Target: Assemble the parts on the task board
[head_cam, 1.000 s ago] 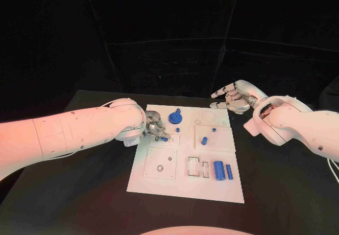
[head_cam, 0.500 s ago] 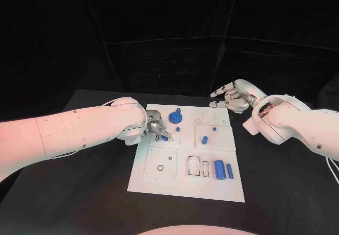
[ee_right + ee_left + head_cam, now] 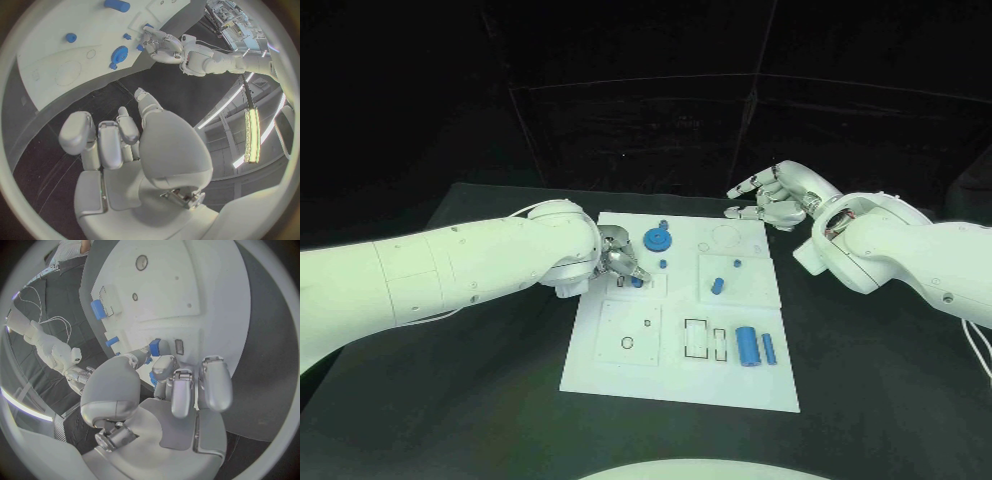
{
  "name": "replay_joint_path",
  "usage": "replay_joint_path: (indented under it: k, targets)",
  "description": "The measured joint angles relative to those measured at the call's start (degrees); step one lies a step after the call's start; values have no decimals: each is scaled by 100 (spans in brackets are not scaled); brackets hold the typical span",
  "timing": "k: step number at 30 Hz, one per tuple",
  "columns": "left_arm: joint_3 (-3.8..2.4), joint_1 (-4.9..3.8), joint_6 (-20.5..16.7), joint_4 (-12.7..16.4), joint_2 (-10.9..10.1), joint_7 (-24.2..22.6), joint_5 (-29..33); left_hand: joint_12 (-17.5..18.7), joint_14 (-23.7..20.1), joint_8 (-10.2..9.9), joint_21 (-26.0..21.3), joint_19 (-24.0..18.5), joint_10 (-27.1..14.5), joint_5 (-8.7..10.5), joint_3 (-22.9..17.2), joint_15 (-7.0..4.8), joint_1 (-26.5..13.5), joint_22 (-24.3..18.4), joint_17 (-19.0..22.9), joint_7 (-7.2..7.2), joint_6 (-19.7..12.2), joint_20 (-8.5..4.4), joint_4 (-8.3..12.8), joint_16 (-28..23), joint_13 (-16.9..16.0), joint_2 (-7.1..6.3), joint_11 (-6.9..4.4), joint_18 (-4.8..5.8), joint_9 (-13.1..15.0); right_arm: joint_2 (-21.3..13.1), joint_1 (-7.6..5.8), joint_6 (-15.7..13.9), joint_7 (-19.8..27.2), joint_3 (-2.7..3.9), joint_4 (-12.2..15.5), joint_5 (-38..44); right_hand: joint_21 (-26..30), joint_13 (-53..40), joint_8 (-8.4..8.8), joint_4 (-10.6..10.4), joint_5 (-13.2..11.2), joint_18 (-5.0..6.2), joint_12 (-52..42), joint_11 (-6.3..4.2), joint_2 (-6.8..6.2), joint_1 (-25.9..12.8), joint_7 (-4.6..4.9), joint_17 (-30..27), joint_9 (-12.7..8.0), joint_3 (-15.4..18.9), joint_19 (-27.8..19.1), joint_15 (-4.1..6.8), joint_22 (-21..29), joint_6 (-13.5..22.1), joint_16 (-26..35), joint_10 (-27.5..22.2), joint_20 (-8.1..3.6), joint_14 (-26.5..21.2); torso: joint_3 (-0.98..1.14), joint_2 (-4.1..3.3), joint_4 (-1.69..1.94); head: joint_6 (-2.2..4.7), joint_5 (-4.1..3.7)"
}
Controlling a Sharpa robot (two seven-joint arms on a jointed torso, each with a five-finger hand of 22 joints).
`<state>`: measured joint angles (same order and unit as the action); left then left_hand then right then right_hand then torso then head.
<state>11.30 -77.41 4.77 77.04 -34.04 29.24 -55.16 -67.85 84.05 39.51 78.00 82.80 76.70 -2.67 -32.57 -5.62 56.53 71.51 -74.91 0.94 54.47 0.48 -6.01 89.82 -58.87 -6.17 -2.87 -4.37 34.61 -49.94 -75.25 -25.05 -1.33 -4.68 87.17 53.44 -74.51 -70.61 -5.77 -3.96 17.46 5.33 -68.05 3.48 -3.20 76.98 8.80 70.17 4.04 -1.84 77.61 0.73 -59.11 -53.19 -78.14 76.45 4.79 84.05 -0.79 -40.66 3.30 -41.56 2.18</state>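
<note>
The white task board [image 3: 678, 370] lies in the middle of the table. My left hand [image 3: 620, 264] is over its far left section and pinches a small blue part [image 3: 635, 282] between thumb and fingertip. In the left wrist view that blue part [image 3: 154, 346] is beside a narrow slot [image 3: 179, 346], just above the board. My right hand [image 3: 770, 200] hovers past the board's far right corner, fingers mostly curled, holding nothing. On the board lie a blue gear [image 3: 658, 240], a small peg [image 3: 664, 264], a short blue piece [image 3: 717, 286], a blue cylinder [image 3: 747, 347] and a thin blue bar [image 3: 769, 348].
Empty cut-outs mark the board: a round recess [image 3: 727, 238] at the far right, rectangular slots [image 3: 695, 340] near the cylinder, a small hole [image 3: 627, 343] in the near left plate. Black table [image 3: 473, 400] surrounds the board.
</note>
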Motion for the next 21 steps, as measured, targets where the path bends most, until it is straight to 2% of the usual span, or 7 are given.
replay_joint_path:
  k: [9, 12, 17, 21]
  targets:
    - [2, 4, 7, -24, 13, 0, 1, -27, 0, 23, 21, 17, 40, 0, 264, 0, -286, 36, 0, -17, 57, -17, -151, 0, -34, 14, 0, -1, -10, 3, 0, 2, -7, 0, -4, 0, 0, 11, 0, 0, 0, 0, 0, 0, 0, 0, 0, -15, 0, 0, 0, 0, 18, 0, 0, 0, 0, 0, 1, 0, 0, 3, -4]
    - [2, 4, 7, -40, 16, 0, 1, -50, 0, 23, 21, 17, 51, 0, 449, 0, -415, 56, 0, -4, 82, -17, -221, 0, -44, -23, -11, -1, -10, 4, 0, 3, -9, 0, -5, 0, 0, 17, 0, -15, 0, 0, 0, 0, 0, 0, 0, -15, 0, 15, 0, 0, 18, 0, 0, 0, 0, 0, 1, 0, 0, 5, -5]
    - [2, 4, 5, -48, 16, 0, 1, -66, -14, 23, 45, 37, 60, 0, 917, -14, -606, 83, 0, -24, 103, -37, -361, 0, -56, -144, -20, -1, -16, 5, 0, 4, -10, 0, -7, 0, 0, 19, 0, -15, 0, 0, 0, 0, 0, 0, 0, -15, 0, 15, 0, 0, 29, 0, 0, 0, 0, 0, 2, 2, 0, 11, -7]
    - [2, 4, 1, -29, -8, 1, 1, -67, -1, 23, 45, 37, 81, 0, 1296, -42, -608, 104, 0, -45, 123, -37, -448, 0, -63, -147, -41, -1, -16, 5, 0, 4, -12, 0, -10, 0, 0, 24, 0, -15, 0, 0, 0, 0, -3, -2, 0, -22, 0, 15, 0, 0, 33, 0, 0, 0, 0, 0, 2, 2, 0, 16, -11]
